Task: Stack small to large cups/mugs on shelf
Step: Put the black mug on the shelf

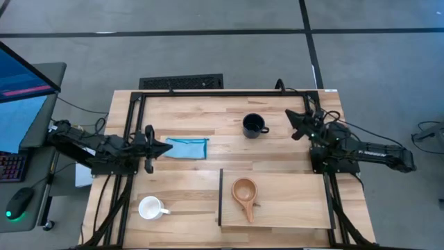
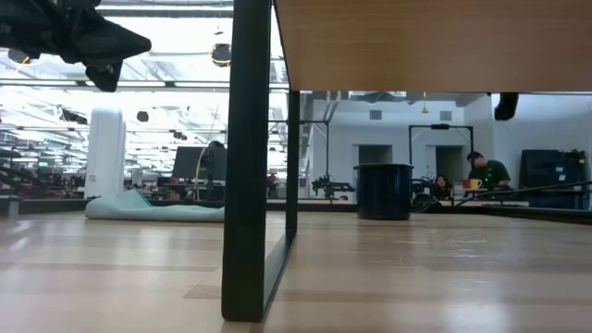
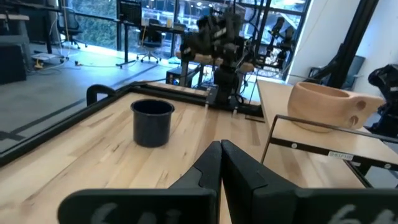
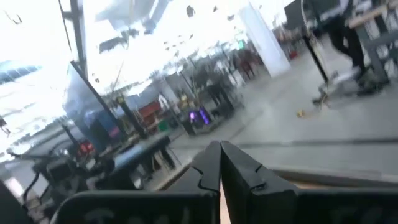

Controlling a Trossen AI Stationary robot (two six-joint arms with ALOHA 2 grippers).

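Tan wooden cup (image 1: 243,189), rounded and smooth-grained, upright on the pale flat shelf (image 1: 291,201), handle pointing toward the near edge. Glossy black mug (image 1: 253,126) beyond the shelf on the planked bench (image 1: 187,187); white mug (image 1: 150,207) left of it. Left tool (image 1: 161,147) and right tool (image 1: 293,123): fingers closed together, empty.

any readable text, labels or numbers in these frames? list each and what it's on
Nothing can be read for certain.
Small white sticker on the dark edge strip of the shelf, left wrist view: printing too small to read.
Tan wooden cup, black mug, white mug, blue cloth: no markings visible.
Monitor at the left edge, high view: blue screen, no legible text.
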